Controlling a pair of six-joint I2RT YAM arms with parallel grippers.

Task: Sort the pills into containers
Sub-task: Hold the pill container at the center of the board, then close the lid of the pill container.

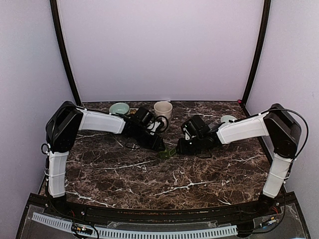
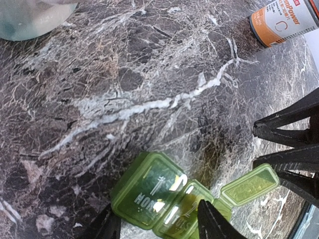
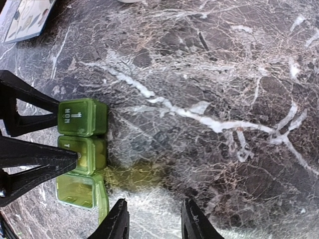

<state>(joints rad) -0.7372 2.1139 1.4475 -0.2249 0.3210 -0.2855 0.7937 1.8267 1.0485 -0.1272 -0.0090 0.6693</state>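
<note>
A dark marble table (image 1: 149, 184) seen from above, with two white-and-black arms reaching in from 9 and 3 o'clock to meet near its centre. Between them lies a small translucent green pill box (image 1: 167, 153), mostly hidden in this view by the two grippers crowding it.

The left gripper (image 1: 160, 146) is down at the box. From its wrist camera the fingers (image 2: 212, 224) stand partly apart, with the closed "MON" end of the box between them. One finger is just beside the box's corner and the other overlaps it next to the open compartment. I cannot tell whether they clamp the box or only bracket it.

One compartment's lid (image 2: 249, 184) is flipped open and sticks out toward the right gripper (image 1: 179, 148). That gripper sits just beside the box on its 3 o'clock side without touching it. Its fingers are moderately apart, with only bare marble between them.

From the right wrist, the left gripper's black fingers cover the box's 9 o'clock side.

Along the far edge of the table are:
- a pale green bowl (image 1: 119, 108) at 11 o'clock
- a cream mug (image 1: 163, 109) at 12 o'clock
- a small pale round object (image 1: 228, 118) at 1 o'clock, too small to identify

An orange-and-white bottle (image 2: 284, 20) lies at 1 o'clock in the left wrist view. A printed card (image 3: 27, 17) lies at 11 o'clock in the right wrist view.
</note>
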